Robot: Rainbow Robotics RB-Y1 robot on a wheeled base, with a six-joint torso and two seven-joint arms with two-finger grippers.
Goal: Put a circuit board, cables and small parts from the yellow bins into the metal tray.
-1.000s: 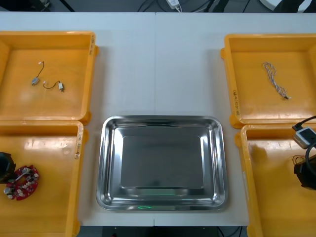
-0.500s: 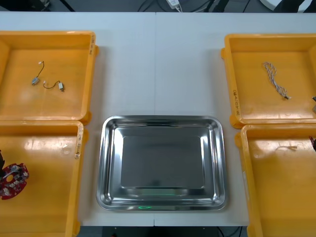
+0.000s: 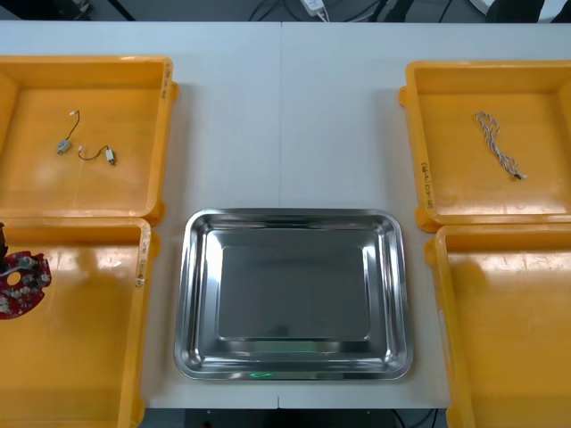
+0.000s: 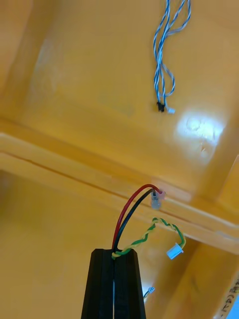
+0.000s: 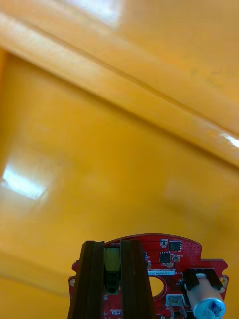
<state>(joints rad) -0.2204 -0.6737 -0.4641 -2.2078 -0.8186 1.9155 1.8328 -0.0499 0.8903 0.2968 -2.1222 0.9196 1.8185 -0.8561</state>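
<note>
Circuit board [image 5: 159,254], round and red, is clamped in my left gripper [image 5: 112,271], fingers parted only by the part they pinch, over the near left yellow bin [image 3: 89,357]. Right gripper [image 4: 114,259] is pinched tight on a cable bundle [image 4: 130,212], red, black and yellow-green, beside the rim where the right bins [image 4: 74,159] meet. Metal tray [image 3: 192,294] lies between the bins.

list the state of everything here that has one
left gripper: shut on circuit board
right gripper: shut on red and yellow cables
circuit board: held
red and yellow cables: held, ends free
blue and white cable: lying loose
small metal parts: lying loose
metal tray: bare, shiny
</note>
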